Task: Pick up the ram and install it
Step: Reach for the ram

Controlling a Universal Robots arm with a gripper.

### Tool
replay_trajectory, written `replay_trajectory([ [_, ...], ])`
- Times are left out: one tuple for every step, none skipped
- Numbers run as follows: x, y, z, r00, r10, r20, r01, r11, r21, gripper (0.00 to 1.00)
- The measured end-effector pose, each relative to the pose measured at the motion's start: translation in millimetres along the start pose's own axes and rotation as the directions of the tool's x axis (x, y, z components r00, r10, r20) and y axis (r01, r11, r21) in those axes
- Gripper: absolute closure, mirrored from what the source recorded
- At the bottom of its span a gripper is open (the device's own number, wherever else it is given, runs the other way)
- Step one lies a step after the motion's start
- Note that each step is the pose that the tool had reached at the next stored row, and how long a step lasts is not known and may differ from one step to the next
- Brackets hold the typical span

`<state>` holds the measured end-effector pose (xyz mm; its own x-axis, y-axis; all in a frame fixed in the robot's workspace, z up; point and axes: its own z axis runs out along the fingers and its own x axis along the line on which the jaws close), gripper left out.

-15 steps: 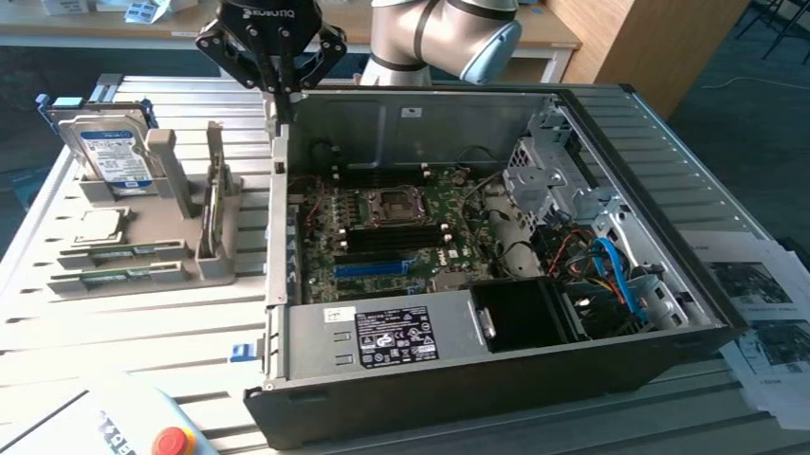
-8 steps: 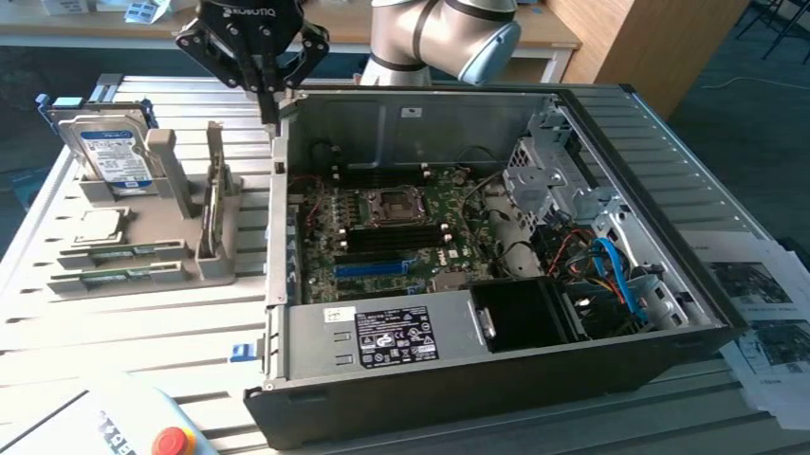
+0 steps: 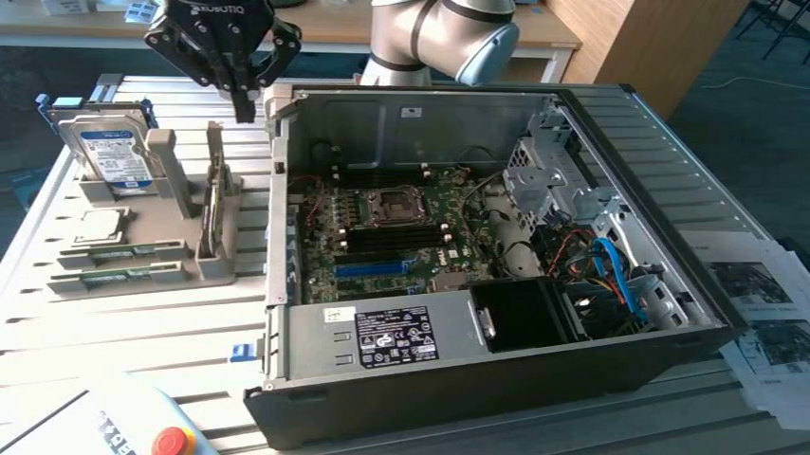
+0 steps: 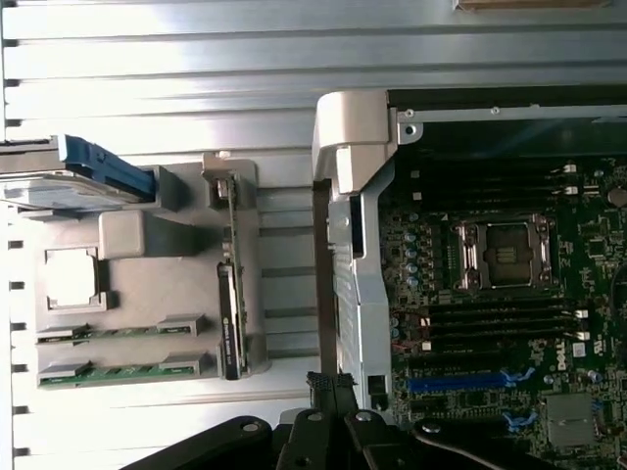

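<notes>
Slatted pale bench, open computer case at its middle, grey holder just beside the case's wall, ram on edge in the holder, tool above the narrow gap between them, fingers together, holding nothing.

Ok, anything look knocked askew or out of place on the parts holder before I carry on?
Nothing stands out. Both ram sticks sit straight in their slots in the grey holder, the hard drive stands in its slot, and the shut tool hangs empty above, touching nothing.
</notes>
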<state>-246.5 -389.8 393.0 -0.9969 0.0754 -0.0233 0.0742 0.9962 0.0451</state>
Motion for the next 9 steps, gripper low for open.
replay_trajectory([
  [2.2,0.1,-0.1,1.0000,0.000,-0.0001,0.000,1.0000,0.0001,0.90],
  [4.4,0.1,-0.1,1.0000,0.000,0.0000,0.000,1.0000,0.0000,0.90],
  [6.8,0.2,-0.1,1.0000,0.000,0.0000,0.000,1.0000,0.0000,0.90],
  [9.0,0.3,-0.2,1.0000,0.000,0.0000,0.000,1.0000,0.0000,0.90],
  [11.1,0.4,-0.2,1.0000,0.000,0.0000,0.000,1.0000,0.0000,0.90],
  [13.2,0.5,-0.3,1.0000,0.000,-0.0001,0.000,1.0000,0.0001,0.90],
  [15.3,0.6,-0.3,1.0000,0.000,0.0000,0.000,1.0000,0.0000,0.90],
  [17.5,0.7,-0.4,1.0000,0.000,0.0000,0.000,1.0000,0.0000,0.90],
  [19.7,0.8,-0.4,1.0000,0.000,0.0000,0.000,1.0000,0.0001,0.90],
])
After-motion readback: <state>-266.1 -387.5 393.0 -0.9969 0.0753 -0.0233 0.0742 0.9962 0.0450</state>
